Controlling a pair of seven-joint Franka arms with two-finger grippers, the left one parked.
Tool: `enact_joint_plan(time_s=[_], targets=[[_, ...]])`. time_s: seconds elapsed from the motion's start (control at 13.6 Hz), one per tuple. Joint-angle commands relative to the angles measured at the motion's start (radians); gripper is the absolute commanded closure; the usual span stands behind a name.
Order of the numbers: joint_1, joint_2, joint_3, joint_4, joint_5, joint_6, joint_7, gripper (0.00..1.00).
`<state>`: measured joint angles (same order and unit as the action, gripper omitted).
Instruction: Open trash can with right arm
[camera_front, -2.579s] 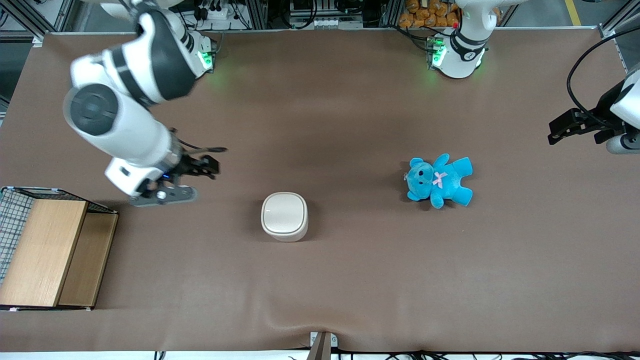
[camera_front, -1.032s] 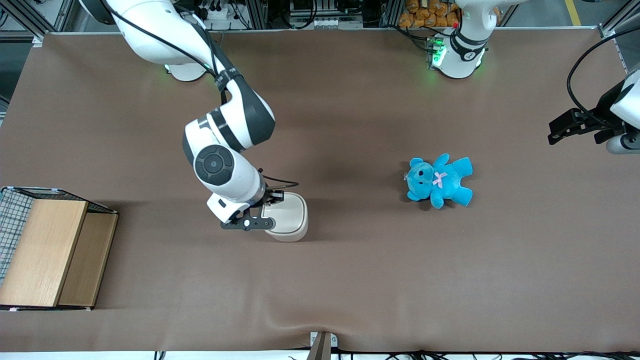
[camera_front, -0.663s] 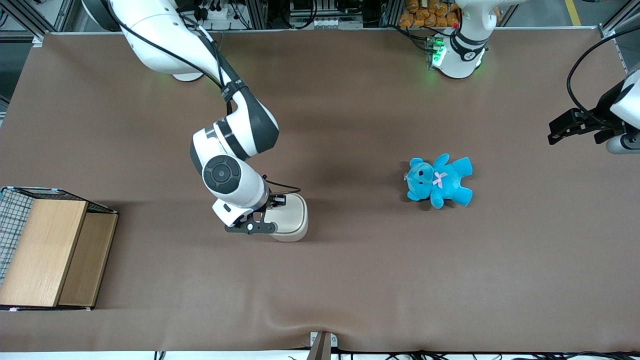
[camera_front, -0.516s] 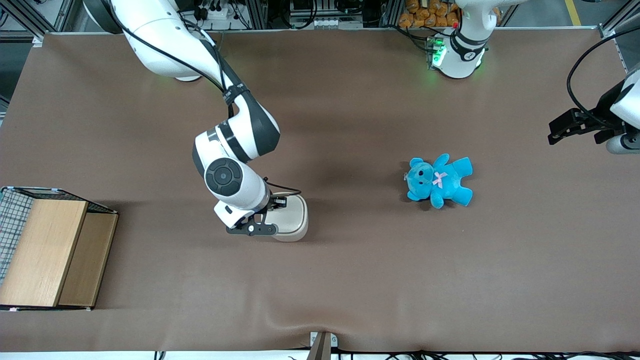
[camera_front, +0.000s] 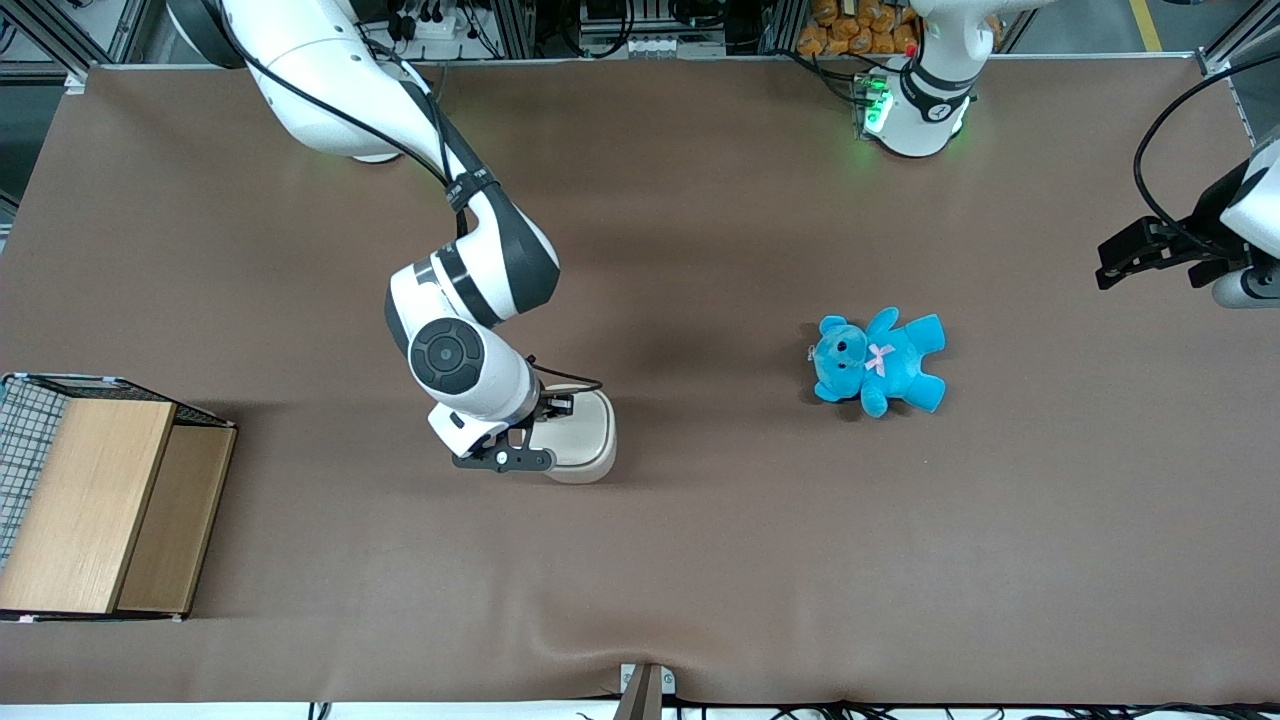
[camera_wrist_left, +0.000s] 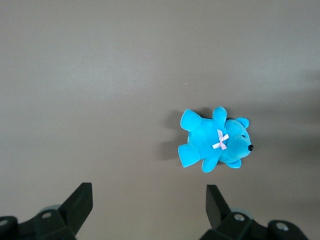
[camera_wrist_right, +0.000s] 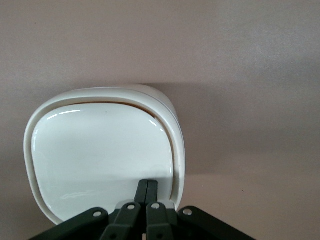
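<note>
The brown desk (camera_front: 700, 560) fills my front view, with racks and cables along its farthest edge. Near its middle I see the trash can (camera_front: 585, 440), cream-white with its flat lid (camera_wrist_right: 100, 155). In the right wrist view a thin tan gap shows along one edge of that lid. My right arm (camera_front: 470, 300) bends down over the can from the working end, and the gripper (camera_wrist_right: 146, 191) has its jaws pressed together, tips resting on the lid's edge. A blue teddy (camera_front: 880, 362) lies well apart, toward the parked arm's end. A wood-and-wire box (camera_front: 90, 500) sits toward the working arm's end.
</note>
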<state>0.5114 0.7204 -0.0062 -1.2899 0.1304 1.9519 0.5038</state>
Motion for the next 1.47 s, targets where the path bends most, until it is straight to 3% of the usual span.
enact_joint_plan(time_s=[0.0, 0.52, 0.59, 0.66, 1.03, 1.25, 1.4], targets=[[0.007, 0.016, -0.002, 0.032, 0.012, -0.007, 0.016, 1.0], [-0.016, -0.261, -0.018, 0.032, 0.0, -0.244, 0.033, 1.0], [-0.033, -0.291, -0.023, 0.032, -0.008, -0.27, 0.022, 0.33], [-0.05, -0.311, -0.028, 0.024, -0.011, -0.293, 0.009, 0.0], [-0.184, -0.387, -0.032, 0.003, -0.028, -0.404, -0.108, 0.0], [-0.256, -0.519, -0.063, -0.121, -0.057, -0.404, -0.226, 0.0], [-0.354, -0.585, -0.061, -0.167, -0.055, -0.415, -0.324, 0.0]])
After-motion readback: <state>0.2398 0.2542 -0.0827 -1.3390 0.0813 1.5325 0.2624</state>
